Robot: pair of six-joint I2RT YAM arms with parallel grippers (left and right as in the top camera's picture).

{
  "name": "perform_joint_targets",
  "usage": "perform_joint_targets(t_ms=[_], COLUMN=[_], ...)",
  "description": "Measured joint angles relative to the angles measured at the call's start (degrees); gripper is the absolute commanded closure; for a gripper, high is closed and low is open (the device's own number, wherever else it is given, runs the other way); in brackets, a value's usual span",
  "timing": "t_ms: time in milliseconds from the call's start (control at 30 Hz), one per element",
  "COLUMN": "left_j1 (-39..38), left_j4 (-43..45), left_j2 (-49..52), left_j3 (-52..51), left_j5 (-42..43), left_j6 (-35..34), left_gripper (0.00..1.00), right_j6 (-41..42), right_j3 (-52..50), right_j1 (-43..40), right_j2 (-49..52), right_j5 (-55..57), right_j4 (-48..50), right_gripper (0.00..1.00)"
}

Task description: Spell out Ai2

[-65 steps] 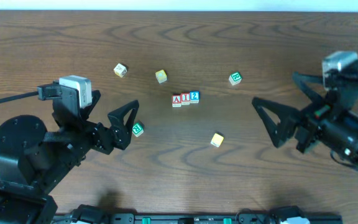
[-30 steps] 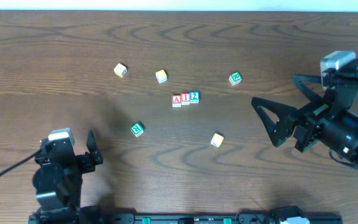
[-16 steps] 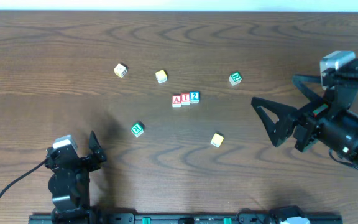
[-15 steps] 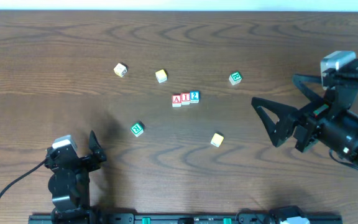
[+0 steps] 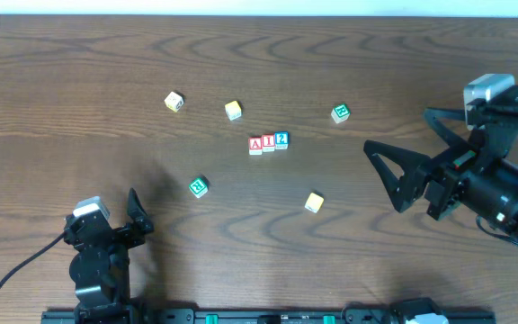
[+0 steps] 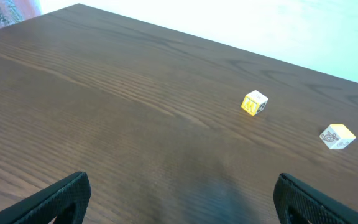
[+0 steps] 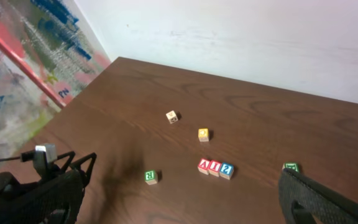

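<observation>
The left fingers [image 6: 55,198] stand wide apart and hold nothing, at the near left edge of a dark wooden bench [image 5: 79,72]. The right fingers [image 7: 319,200] are spread wide too and are empty, hovering at the right side and pointing toward the middle. Near the bench's centre, well apart from both arms, three small cubes sit touching in a row: a red A cube [image 5: 255,144], a red I cube [image 5: 268,143] and a blue 2 cube [image 5: 281,139]. Scattered around them are green cubes [image 5: 199,186], yellow cubes [image 5: 233,110] and a pale cube [image 5: 174,101] whose marking is too small to read.
</observation>
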Motion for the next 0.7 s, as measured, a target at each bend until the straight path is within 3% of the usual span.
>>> perform_joint_targets(t_ms=[700], left_j1=[0.0], left_j4=[0.0], left_j2=[0.0], left_j3=[0.0], left_j5=[0.0], left_j6=[0.0], left_gripper=[0.05], right_j6=[-1.7], right_j3=[0.0], right_j1=[0.0], right_j2=[0.0], right_j5=[1.3], right_j4=[-1.7], right_gripper=[0.01])
